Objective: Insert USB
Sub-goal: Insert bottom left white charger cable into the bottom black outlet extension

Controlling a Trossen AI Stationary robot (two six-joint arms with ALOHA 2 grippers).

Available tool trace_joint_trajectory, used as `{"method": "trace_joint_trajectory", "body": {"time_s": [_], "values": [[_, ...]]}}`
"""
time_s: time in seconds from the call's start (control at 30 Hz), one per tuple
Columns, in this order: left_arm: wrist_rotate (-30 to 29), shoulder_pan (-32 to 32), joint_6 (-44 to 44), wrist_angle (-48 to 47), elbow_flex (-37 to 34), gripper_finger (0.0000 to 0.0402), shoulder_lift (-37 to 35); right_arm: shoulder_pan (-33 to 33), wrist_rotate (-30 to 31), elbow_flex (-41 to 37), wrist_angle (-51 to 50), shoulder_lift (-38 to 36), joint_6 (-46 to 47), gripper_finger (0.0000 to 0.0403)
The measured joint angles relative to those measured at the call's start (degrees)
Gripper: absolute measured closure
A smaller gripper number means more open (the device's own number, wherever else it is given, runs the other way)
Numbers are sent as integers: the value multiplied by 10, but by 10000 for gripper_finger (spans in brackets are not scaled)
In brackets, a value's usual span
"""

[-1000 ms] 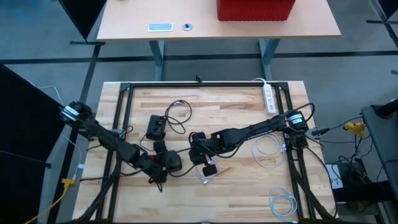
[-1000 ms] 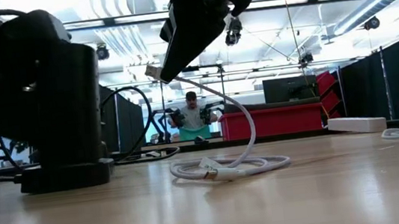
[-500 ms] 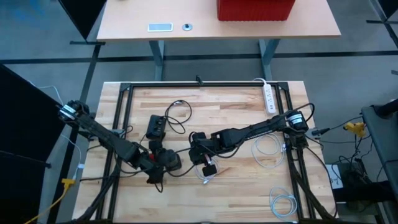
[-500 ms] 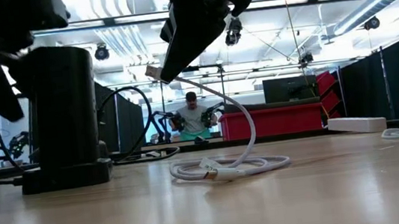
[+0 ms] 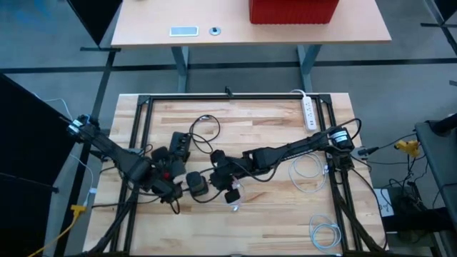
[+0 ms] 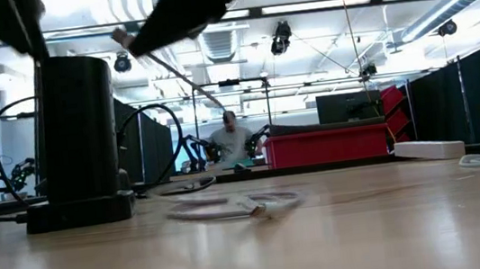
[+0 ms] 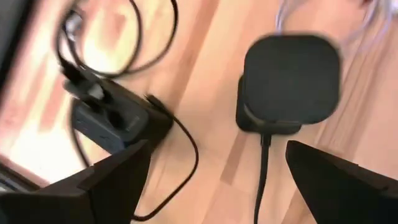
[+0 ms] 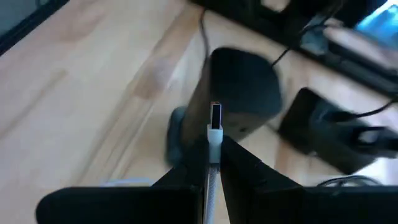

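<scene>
Right gripper (image 8: 211, 163) is carrying the USB plug (image 8: 215, 118) over toward the black upright hub (image 5: 197, 185); a second ago it was hanging further right above the white cable coil (image 6: 230, 208), now it is sitting just beside the hub, cable lifting off the worktop (image 5: 271, 207); left gripper (image 5: 163, 173) is pulling back off the hub toward the black charger block (image 5: 179, 146), leaving the hub standing free; likely meaning the approach for insertion is underway, plug not yet in. Right fingers (image 8: 249, 174) are closed tight on the white plug body, metal tip sticking out past them, pointing at the hub, near but apart. Left fingers (image 7: 112, 180) are spread wide, holding nothing, hub lying ahead of them.
</scene>
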Motion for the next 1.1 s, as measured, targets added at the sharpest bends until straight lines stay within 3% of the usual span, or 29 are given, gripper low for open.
{"method": "trace_joint_trajectory", "body": {"time_s": [0.2, 0.3, 0.57, 1.1], "values": [[-153, -59, 9, 23, 24, 41, -1, 0, 42, 0, 40, -13, -1, 389], [-202, -70, 49, 71, 21, 41, -1, 0, 44, 3, 56, -13, -10, 389], [-206, -70, 216, 251, -20, 78, 4, 0, 45, 7, 89, -13, -29, 389], [-209, -58, 191, 275, -31, 297, 3, 2, 44, 7, 90, -13, -51, 389]]}}
